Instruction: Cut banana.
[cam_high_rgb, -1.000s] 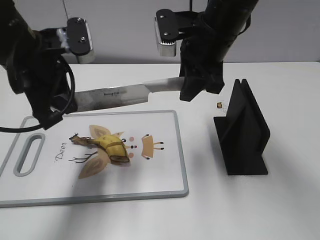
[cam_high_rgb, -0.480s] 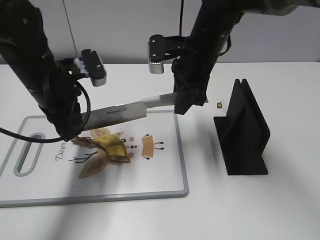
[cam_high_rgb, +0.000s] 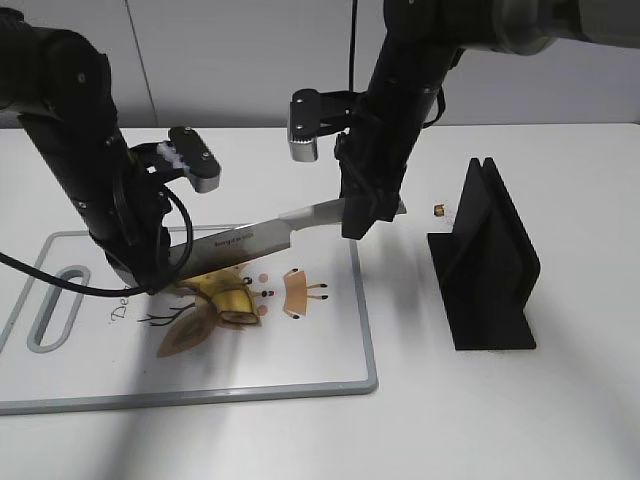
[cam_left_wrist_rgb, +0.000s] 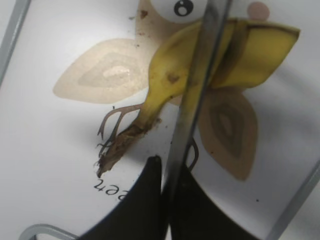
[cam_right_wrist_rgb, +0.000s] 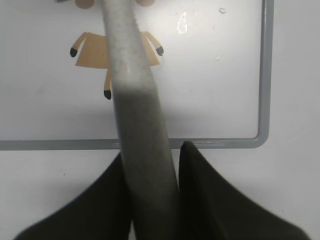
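Observation:
A short piece of yellow banana (cam_high_rgb: 226, 294) with a brown stem lies on the white cutting board (cam_high_rgb: 320, 372). A long knife (cam_high_rgb: 255, 236) hangs over it, tilted down to the left. My left gripper (cam_high_rgb: 150, 268) is shut on the blade's tip. My right gripper (cam_high_rgb: 361, 216) is shut on the handle. In the left wrist view the blade (cam_left_wrist_rgb: 199, 87) crosses the banana (cam_left_wrist_rgb: 261, 52) just past the gripper (cam_left_wrist_rgb: 168, 165); I cannot tell whether it touches. In the right wrist view the grey handle (cam_right_wrist_rgb: 135, 115) sits between the jaws (cam_right_wrist_rgb: 152, 150).
A black knife stand (cam_high_rgb: 490, 270) stands on the table right of the board. A small brown object (cam_high_rgb: 439, 211) lies behind it. The board has a grey rim (cam_right_wrist_rgb: 265, 75), a handle slot (cam_high_rgb: 55, 305) at the left and a printed deer picture.
Both arms have come down and forward with the knife. The blade has dropped from level above the board's far edge to a tilt, its tip end low over the banana.

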